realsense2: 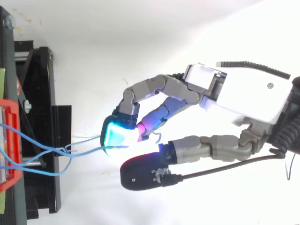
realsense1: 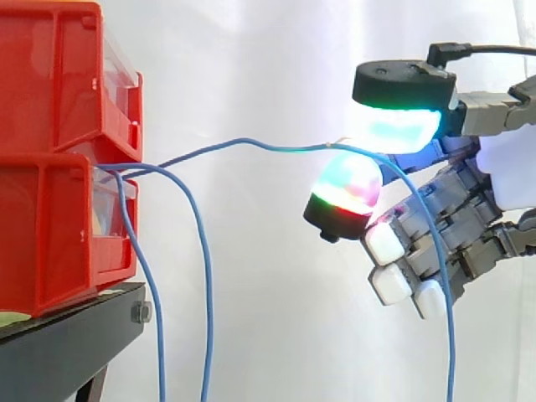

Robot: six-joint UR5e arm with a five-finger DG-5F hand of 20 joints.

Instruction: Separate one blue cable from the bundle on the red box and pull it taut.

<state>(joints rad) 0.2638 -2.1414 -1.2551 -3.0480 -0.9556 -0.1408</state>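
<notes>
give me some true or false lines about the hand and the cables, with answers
1. The hand pinches one blue cable between its glowing pads. True.
2. Every cable is in the hand. False: loose cables hang down beside the red bins.
3. The red bins are stacked on a black stand. True.
4. The pinched cable ends at the pads. False: it runs on past them and hangs down.

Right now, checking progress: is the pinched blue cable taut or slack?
Slightly slack: the blue cable runs from the red bins to the pinching hand with a gentle wave, not straight.
</notes>
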